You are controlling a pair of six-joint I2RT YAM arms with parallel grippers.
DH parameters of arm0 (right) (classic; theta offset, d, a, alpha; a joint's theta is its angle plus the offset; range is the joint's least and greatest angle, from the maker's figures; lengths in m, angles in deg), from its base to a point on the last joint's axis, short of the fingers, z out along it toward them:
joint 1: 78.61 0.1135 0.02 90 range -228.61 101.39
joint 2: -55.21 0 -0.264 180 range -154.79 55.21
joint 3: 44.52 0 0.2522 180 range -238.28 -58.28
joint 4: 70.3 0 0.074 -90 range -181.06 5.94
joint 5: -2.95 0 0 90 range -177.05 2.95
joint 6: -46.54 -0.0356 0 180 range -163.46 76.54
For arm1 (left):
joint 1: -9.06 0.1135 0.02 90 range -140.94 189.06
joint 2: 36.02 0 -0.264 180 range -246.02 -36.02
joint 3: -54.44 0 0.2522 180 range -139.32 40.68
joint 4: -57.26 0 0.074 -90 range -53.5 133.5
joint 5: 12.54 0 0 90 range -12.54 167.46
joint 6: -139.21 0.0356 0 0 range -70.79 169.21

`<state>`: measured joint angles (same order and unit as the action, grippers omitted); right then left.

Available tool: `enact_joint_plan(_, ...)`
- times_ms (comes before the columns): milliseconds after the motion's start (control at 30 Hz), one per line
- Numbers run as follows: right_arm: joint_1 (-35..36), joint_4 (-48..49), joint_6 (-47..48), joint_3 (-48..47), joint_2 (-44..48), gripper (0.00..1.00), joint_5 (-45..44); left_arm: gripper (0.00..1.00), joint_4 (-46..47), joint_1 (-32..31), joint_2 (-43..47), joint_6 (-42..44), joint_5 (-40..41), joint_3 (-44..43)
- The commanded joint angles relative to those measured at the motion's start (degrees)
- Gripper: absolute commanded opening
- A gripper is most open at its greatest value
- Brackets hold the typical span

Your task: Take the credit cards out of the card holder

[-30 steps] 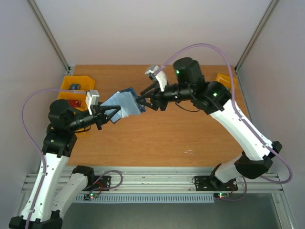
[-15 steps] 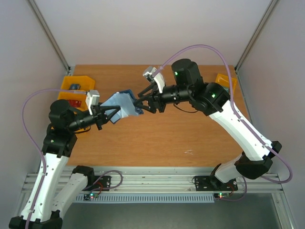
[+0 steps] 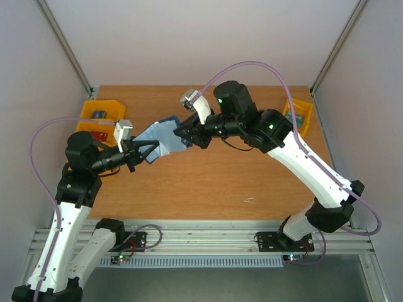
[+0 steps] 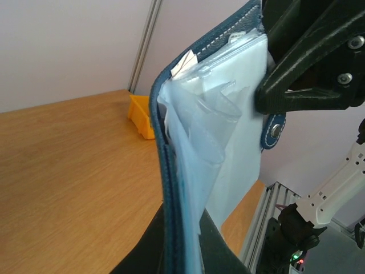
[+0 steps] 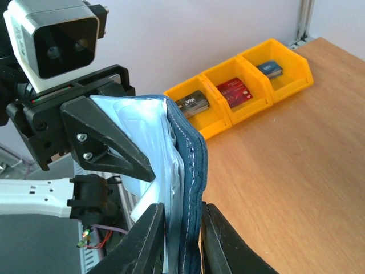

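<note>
The card holder (image 3: 160,134), dark navy with a pale blue inside and clear sleeves, hangs above the table between both arms. My left gripper (image 3: 145,151) is shut on its near-left end; in the left wrist view the holder (image 4: 171,171) rises from between the gripper (image 4: 185,242). A pale corner of one of the credit cards (image 4: 183,60) peeks from a top pocket. My right gripper (image 3: 184,134) is closing on the other end. In the right wrist view the gripper (image 5: 183,234) has one finger on each side of the holder (image 5: 188,165).
A row of yellow bins (image 5: 239,91) with loose cards in them stands at the table's left edge, also seen from above (image 3: 99,116). Another yellow bin (image 3: 298,113) stands at the right edge. The left wrist camera (image 5: 54,40) sits close behind the holder.
The right arm has swung left toward the holder, and its jaws have narrowed onto the holder's end. The left gripper has kept its grip and place.
</note>
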<state>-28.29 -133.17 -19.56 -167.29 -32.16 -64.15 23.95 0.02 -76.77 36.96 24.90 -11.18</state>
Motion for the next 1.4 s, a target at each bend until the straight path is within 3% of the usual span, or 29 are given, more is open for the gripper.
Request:
enact_joint_plan(0,0.77,-0.41,0.32,-0.45,-0.72,0.19,-4.88,0.00,3.32,-0.27,1.35,1.25,-2.53,-1.02)
enact_joint_plan(267,3.19,-0.01,1.74,-2.19,-3.48,0.32,-1.95,0.00,6.07,-0.28,2.80,3.18,-5.78,-0.48)
enact_joint_plan(367,3.27,0.85,1.54,-2.25,-3.53,0.29,-0.57,0.00,6.89,-0.28,2.95,2.72,-6.32,-0.14)
enact_joint_plan(467,3.37,1.99,0.57,-2.27,-4.04,0.18,1.38,0.01,7.66,-0.28,2.77,1.92,-6.27,0.23)
enact_joint_plan(500,3.45,2.56,0.09,-2.26,-4.21,0.14,2.11,0.05,7.81,-0.28,2.65,1.57,-6.18,0.34)
enact_joint_plan(600,3.87,4.31,-1.35,-2.18,-4.68,0.03,2.79,0.36,7.82,-0.28,2.38,0.65,-5.75,0.35)
enact_joint_plan(700,4.23,5.25,-2.25,-1.95,-4.81,0.01,0.55,0.63,7.60,-0.28,2.18,-0.38,-5.71,0.48)
enact_joint_plan(767,4.53,6.00,-3.05,-1.75,-4.65,0.01,-1.28,0.74,7.75,-0.33,2.08,-1.52,-5.61,0.96)
enact_joint_plan(867,5.68,6.54,-3.05,-2.35,-4.96,0.01,-3.57,0.79,9.09,-0.37,1.83,-3.45,-4.12,1.89)
enact_joint_plan(1033,6.80,8.09,-3.43,-2.32,-4.17,0.01,-2.25,0.73,5.50,-0.45,-0.03,-1.64,0.96,0.65)
enact_joint_plan(1133,7.01,9.37,-4.27,-1.70,-3.48,0.01,-1.18,0.65,3.13,-0.62,-0.99,0.88,3.16,-0.44)
enact_joint_plan(1233,7.24,10.07,-4.49,-0.95,-3.03,0.01,-0.30,0.43,2.46,-0.75,-0.96,2.34,2.62,-0.87)
enact_joint_plan(1300,7.20,11.17,-4.73,0.15,-2.19,0.02,0.38,0.22,2.42,-0.80,-0.79,2.66,1.48,-0.82)
enact_joint_plan(1367,6.61,10.46,-4.81,0.21,-1.60,0.21,0.67,0.02,2.52,-0.81,-0.29,2.31,1.09,-0.84)
